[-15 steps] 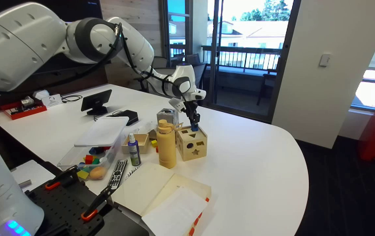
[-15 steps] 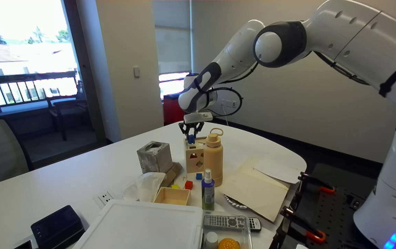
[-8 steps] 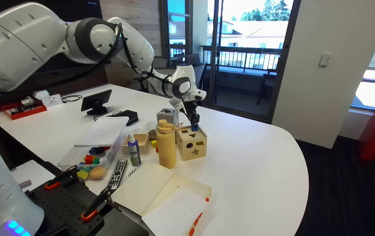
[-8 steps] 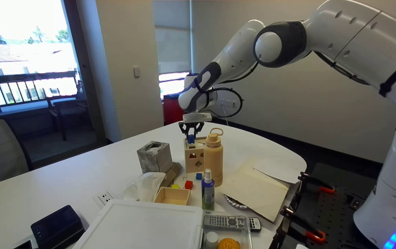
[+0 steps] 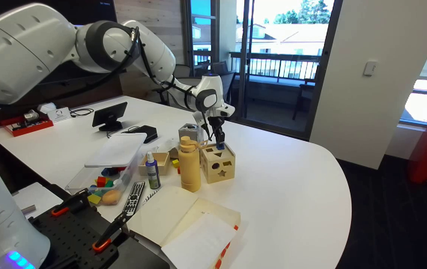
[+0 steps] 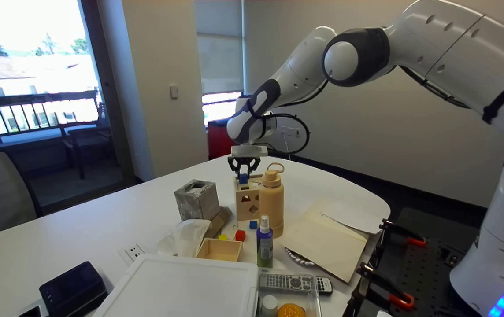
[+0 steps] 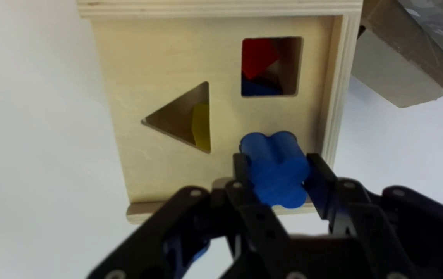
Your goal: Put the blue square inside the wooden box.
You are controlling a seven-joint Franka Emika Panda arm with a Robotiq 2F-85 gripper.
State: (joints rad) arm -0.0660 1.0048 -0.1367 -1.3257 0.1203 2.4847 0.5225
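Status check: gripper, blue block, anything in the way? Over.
Gripper holding blue block. At top of box, upper part outside; any insertion unclear. No obstruction seen; big bottle stands close by.

The block [image 7: 275, 170] is coloured blue, the wooden box [image 7: 159, 50] tan, the tissue box [image 6: 202, 203] mottled grey, the tray [image 5: 34, 128] at the counter's [image 5: 292, 186] corner red.

On the tabletop [image 5: 292, 194] I count one wooden shape-sorter box [image 7: 225, 112], one insulated bottle [image 5: 190, 168], one spray bottle [image 5: 153, 173], one tissue box [image 6: 197, 202], one wooden tray [image 6: 219, 247], one remote control [image 5: 135, 196], one clear bin [image 5: 81, 181]; loose, one red cube [image 6: 240, 235], one blue cube [image 6: 253, 224], one yellow block [image 6: 222, 237]. I also log two fingers [image 7: 322, 186], two clamps [image 5: 102, 244], one four-lobed blue block [image 7: 277, 170]. Bin blocks [image 5: 101, 182] overlap; total undetermined.
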